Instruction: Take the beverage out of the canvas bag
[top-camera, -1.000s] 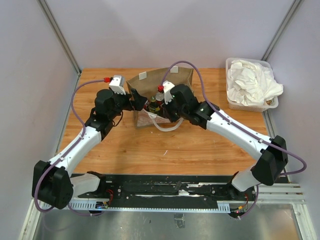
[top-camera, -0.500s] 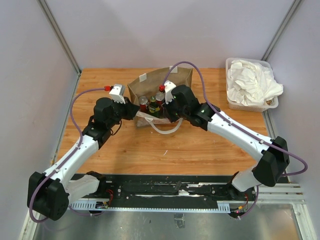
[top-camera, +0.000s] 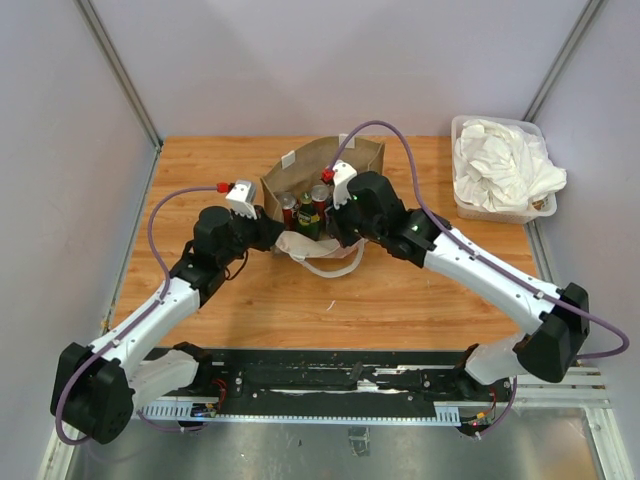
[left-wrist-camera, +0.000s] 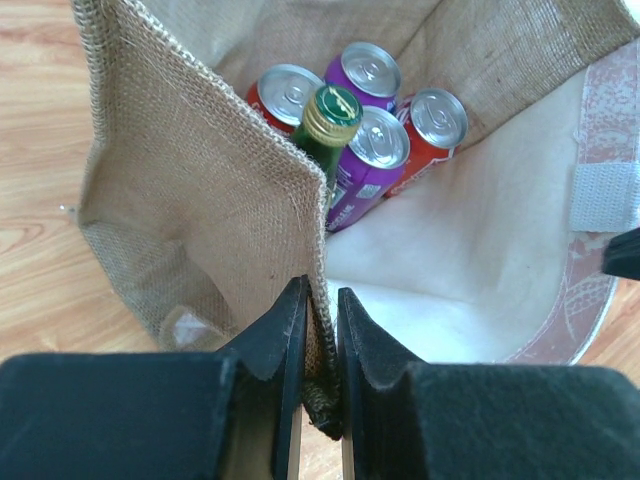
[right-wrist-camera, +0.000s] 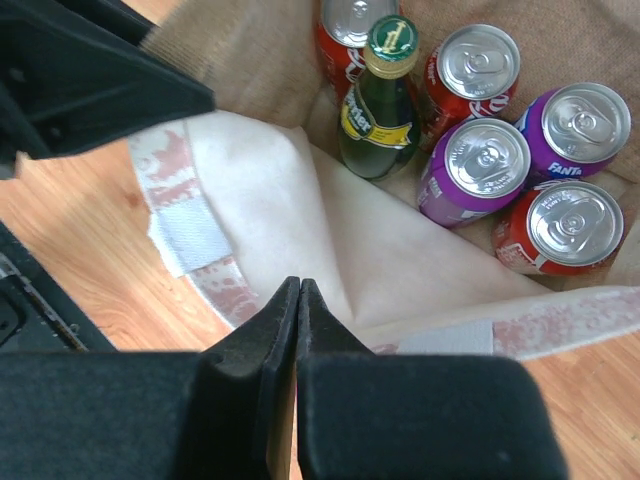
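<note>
The tan canvas bag (top-camera: 352, 158) stands open in the middle of the table, its pale patterned front panel folded down toward me. Inside stand a green glass bottle (left-wrist-camera: 333, 112) and several red and purple cans (right-wrist-camera: 485, 160). My left gripper (left-wrist-camera: 320, 290) is shut on the bag's left side wall (left-wrist-camera: 210, 180), pinching the woven rim between its fingers. My right gripper (right-wrist-camera: 299, 285) hovers over the bag's white lining near the front rim, shut with nothing between its fingers. In the top view, the left gripper (top-camera: 272, 232) and right gripper (top-camera: 335, 232) flank the bag's mouth.
A clear plastic bin of white cloth (top-camera: 505, 165) sits at the table's back right corner. The bag's white looped handle (top-camera: 325, 262) lies on the wood in front of the bag. Grey walls close in the table on three sides.
My left gripper has shut on the bag's left wall and drawn it toward me. The bag's mouth is now slightly narrower, and the right arm has shifted slightly to the right.
</note>
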